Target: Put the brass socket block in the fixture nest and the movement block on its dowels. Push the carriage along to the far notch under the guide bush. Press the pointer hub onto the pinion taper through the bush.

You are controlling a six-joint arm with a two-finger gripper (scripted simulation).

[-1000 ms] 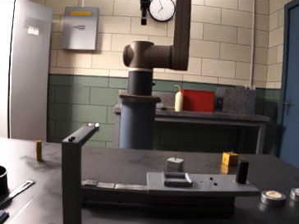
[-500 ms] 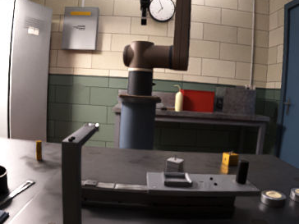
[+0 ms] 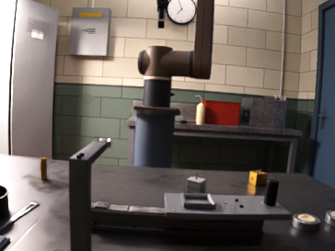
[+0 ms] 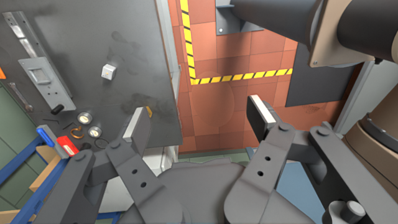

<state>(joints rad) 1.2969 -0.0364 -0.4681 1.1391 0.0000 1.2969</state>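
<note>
The white movement block stands on the bench just behind the grey carriage, apart from it. The brass socket block sits further right on the bench. The carriage has an empty nest and a black knob, and rides on a rail. The guide bush arm stands on a post at the rail's left end. A small yellow piece stands at far left. My gripper is high above the bench, open and empty. From the wrist camera the gripper looks down past the bench edge, with the movement block and carriage far below.
Behind the bench stand the robot's pedestal, a side table with a red bin and a brick wall. Two round discs lie at the bench's right. A wrench lies at the left.
</note>
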